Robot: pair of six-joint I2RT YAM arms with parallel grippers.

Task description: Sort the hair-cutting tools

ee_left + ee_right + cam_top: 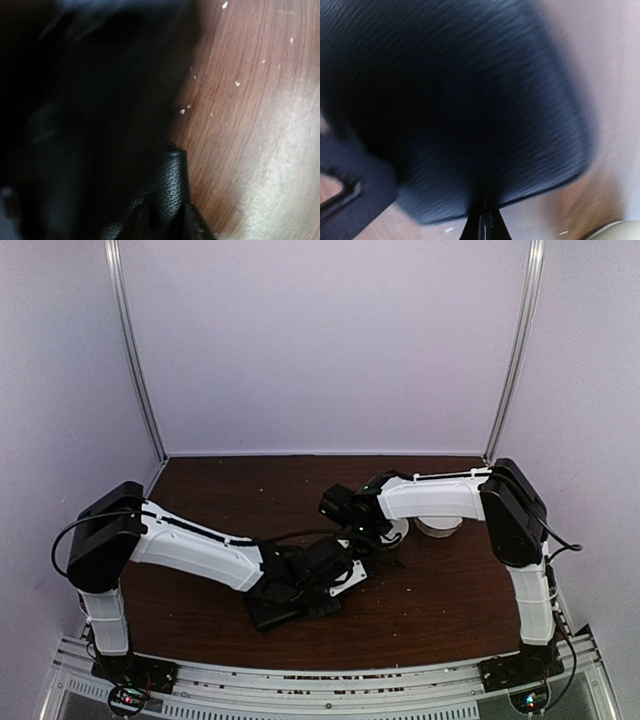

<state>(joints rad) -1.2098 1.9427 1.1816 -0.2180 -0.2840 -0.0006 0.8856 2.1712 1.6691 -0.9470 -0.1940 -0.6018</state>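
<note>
Your dark brown wooden table (220,490) is the biggest thing here. In the middle of its near half lies the flat black rectangular case (275,615).

Your left arm, white and black, (195,545) comes in from the left of the case and bends down onto it. Your right arm, also white and black, (440,497) comes in from the right and stops just behind and to the right of the case.

A round white bowl (440,528) sits well to the right of the case, behind the right arm. A second white bowl (397,532) peeks out nearer the case, half hidden by that arm.

Your left gripper (303,592) is down on top of the case. Its wrist view is mostly dark blur, with one bumpy black leather corner of the case showing, so you cannot tell if its fingers are wide or narrow.

Your right gripper (368,545) hangs just behind the right end of the case. In its wrist view the fingertips (475,230) sit very close together, with only a thin line between them. A big blurry black shape with fine lines fills the view right above them. You cannot tell what it is.

Small white specks (237,83) dot the wood beside the case.

You cannot tell where the hair-cutting tools are.
</note>
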